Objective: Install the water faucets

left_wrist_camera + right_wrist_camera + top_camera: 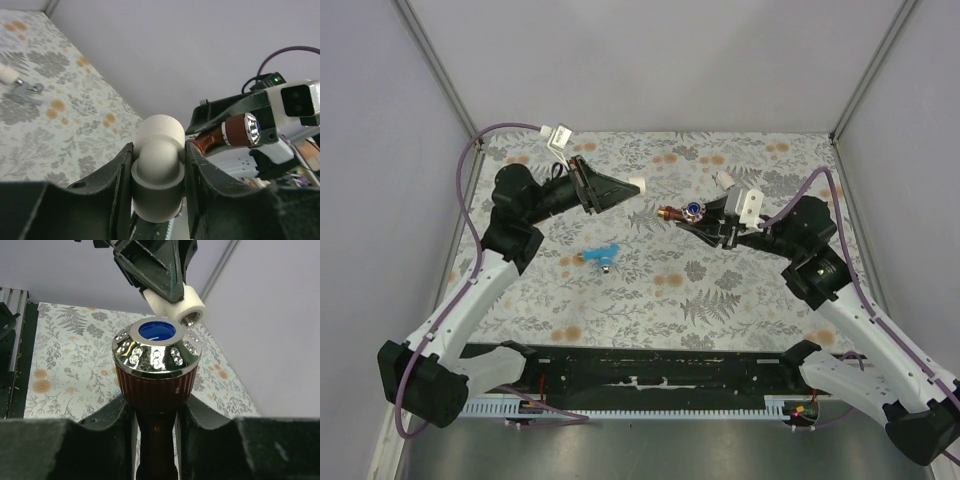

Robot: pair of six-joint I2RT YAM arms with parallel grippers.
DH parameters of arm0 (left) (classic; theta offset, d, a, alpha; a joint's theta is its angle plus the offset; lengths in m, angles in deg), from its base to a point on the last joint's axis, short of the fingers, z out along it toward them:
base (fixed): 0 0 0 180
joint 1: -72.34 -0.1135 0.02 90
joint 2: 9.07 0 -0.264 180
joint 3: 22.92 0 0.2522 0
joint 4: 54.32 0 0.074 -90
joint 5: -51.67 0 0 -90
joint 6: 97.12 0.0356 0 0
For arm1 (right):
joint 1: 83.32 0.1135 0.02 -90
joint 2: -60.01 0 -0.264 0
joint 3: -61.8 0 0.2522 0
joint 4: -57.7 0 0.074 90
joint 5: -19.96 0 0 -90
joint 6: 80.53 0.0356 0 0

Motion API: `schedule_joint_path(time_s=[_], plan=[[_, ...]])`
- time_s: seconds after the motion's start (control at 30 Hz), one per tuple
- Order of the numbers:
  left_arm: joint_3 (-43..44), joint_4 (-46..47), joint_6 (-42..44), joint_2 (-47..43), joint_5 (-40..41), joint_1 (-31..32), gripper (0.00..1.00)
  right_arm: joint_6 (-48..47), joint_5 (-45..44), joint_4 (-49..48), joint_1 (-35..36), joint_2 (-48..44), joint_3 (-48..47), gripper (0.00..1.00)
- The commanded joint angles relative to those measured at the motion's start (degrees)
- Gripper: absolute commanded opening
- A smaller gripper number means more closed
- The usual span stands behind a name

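Right end effector (156,432) pinches copper tap (156,387) below knob (156,347), near fitting (156,150) pinched by left end effector (158,192). Probably rigid, slick; grip stem (156,455).

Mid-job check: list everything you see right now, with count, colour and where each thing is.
copper-toned faucet: one, reddish-brown with a chrome knob and blue cap, held above mid-table, not joined to the fitting
blue faucet: one, blue, lying on the table left of centre
white-silver faucet: one, white and silver, on the table at the far right, beyond the right arm
white pipe fitting: one, white, held above the table's far left-centre
table: one, grey floral cover with orange spots
left gripper: one, black, closed on the white pipe fitting
right gripper: one, black, closed on the copper-toned faucet
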Motion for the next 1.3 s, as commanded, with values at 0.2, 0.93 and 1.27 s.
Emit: schedule_joint_path(time_s=[0.2, 0.93, 1.27], plan=[[-7.5, 19.9, -20.4, -2.7, -6.3, -0.6, 0.02, -11.7, 9.7, 0.6, 0.0, 2.7, -6.3, 0.0], [-16.9, 32.4, -39.4, -4.9, -10.0, -2.9, 0.02, -13.3, 14.2, -5.1, 0.3, 7.7, -7.1, 0.0], [-15.0, 21.3, -36.6, -6.1, -10.1, -2.8, 0.02, -13.5, 15.2, -8.2, 0.5, 8.4, -6.9, 0.0]])
